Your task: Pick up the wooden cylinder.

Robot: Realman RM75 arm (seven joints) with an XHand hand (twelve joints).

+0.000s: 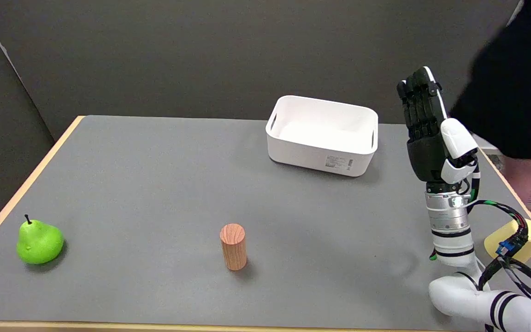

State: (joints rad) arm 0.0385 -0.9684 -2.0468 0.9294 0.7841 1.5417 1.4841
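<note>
Robot hand (427, 133) is held empty, fingers straight, near the worktop's (155, 175) right edge; cylinder (233, 246) remains ungrasped near the front edge.

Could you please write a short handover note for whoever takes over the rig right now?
Right hand: raised upright above the table's right side, fingers extended, holding nothing.
Wooden cylinder: standing upright on the grey table, near the front edge at about the middle, untouched and well to the picture-left of the hand.
Also on the table: green pear at the front left, white bin at the back, a yellow object by the right edge, partly hidden by cables.
Done: nothing yet.
Left: bring the hand to the cylinder, grip it, lift.
</note>
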